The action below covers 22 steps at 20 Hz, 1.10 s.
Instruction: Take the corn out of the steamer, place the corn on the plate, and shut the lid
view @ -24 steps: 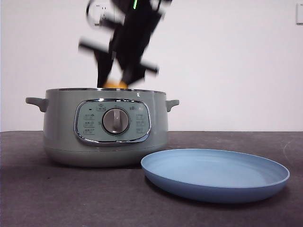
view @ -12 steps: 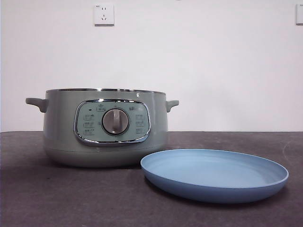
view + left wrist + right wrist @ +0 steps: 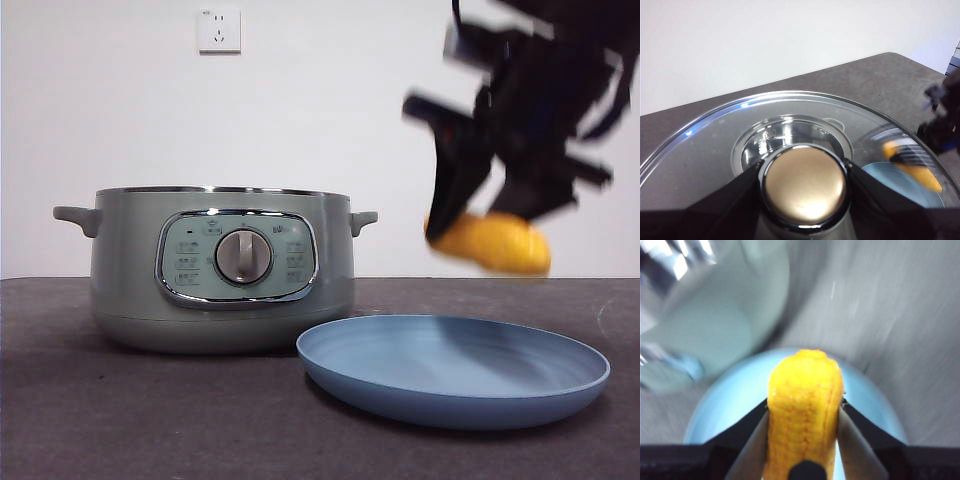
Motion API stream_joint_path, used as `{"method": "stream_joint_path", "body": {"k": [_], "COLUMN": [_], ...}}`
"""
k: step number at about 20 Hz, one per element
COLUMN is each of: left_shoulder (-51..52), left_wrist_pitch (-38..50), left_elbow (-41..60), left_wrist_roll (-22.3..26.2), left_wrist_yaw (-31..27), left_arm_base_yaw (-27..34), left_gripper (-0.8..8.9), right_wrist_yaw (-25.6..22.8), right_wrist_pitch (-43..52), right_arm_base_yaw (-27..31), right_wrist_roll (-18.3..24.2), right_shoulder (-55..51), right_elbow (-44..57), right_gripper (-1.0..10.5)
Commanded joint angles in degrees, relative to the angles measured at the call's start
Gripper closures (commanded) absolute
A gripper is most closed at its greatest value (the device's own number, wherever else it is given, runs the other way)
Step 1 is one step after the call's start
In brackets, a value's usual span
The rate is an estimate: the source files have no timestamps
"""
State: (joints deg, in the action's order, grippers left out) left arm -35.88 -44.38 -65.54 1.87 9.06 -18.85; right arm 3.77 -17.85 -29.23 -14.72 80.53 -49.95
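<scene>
The yellow corn (image 3: 495,243) hangs in the air above the right half of the light-blue plate (image 3: 450,392), with my right gripper (image 3: 484,226) shut on it; arm and cob are motion-blurred. In the right wrist view the corn (image 3: 805,382) sits between the jaws of the right gripper (image 3: 804,415), over the plate (image 3: 722,410), and the steamer (image 3: 715,325) lies beyond. The sage-green steamer (image 3: 125,265) stands uncovered to the left of the plate. My left gripper (image 3: 803,171) is shut on the knob (image 3: 805,187) of the glass lid (image 3: 705,150), which stays out of the front view.
A dark grey table (image 3: 150,420) carries the steamer and plate. A white wall with a socket (image 3: 219,30) is behind. Through the lid glass I see the plate (image 3: 890,186), the corn (image 3: 912,169) and the other arm (image 3: 942,125).
The gripper with the corn rose from above the steamer, left the front view, and has now come down on the right over the plate. Steamer and plate have not moved.
</scene>
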Motion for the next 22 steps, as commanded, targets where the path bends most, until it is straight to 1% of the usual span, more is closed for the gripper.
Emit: {"method": "stream_joint_path", "body": {"k": [1, 3, 8, 11, 12, 13, 15, 16, 17, 19, 22], "left_shoulder": [0.68, 0.68, 0.2, -0.98, -1.62, -2.29, -4.02, -4.94, -5.66, -7.96, -13.22], "left_wrist_pitch": [2.43, 2.4, 2.4, 2.56, 2.8, 3.13, 4.55, 5.79, 6.88, 9.55, 14.56], "left_elbow": [-0.31, -0.31, -0.31, -0.31, -0.31, -0.31, -0.31, -0.31, -0.31, -0.31, -0.31], "left_wrist_roll": [-0.11, -0.11, -0.11, -0.09, -0.09, -0.04, -0.04, 0.11, 0.15, 0.15, 1.38], "left_wrist_yaw": [0.22, 0.2, 0.2, 0.35, 0.68, 1.75, 3.43, 3.39, 3.41, 3.41, 3.45], "left_arm_base_yaw": [0.09, 0.09, 0.09, 0.09, 0.09, 0.09, 0.07, 0.09, 0.09, 0.09, 0.07], "left_gripper": [8.22, 8.22, 8.22, 8.22, 8.22, 8.22, 8.22, 8.22, 8.22, 8.22, 8.22], "right_wrist_yaw": [0.79, 0.81, 0.7, 0.35, 0.37, 0.39, 0.39, 0.42, 0.44, 0.39, 0.26], "right_wrist_pitch": [6.82, 9.2, 12.68, 12.83, 12.83, 12.76, 12.66, 12.63, 12.59, 11.65, 8.68], "right_arm_base_yaw": [-0.17, -0.2, -1.7, -2.69, -2.82, -2.82, -2.8, -2.82, -2.82, -2.82, -2.8], "right_wrist_roll": [-3.93, -3.91, -3.93, -3.89, -3.91, -3.91, -3.89, -3.89, -3.89, -3.63, -3.3], "right_shoulder": [2.56, 5.31, 12.33, 13.29, 13.2, 13.16, 12.74, 12.07, 11.21, 7.98, -0.33], "right_elbow": [4.74, 6.34, 6.45, 6.45, 6.45, 6.45, 6.45, 6.45, 6.45, 6.43, 6.38], "right_gripper": [9.6, 9.6, 9.6, 9.6, 9.2, 8.5, 6.2, 4.6, 3.8, 3.7, 3.7]}}
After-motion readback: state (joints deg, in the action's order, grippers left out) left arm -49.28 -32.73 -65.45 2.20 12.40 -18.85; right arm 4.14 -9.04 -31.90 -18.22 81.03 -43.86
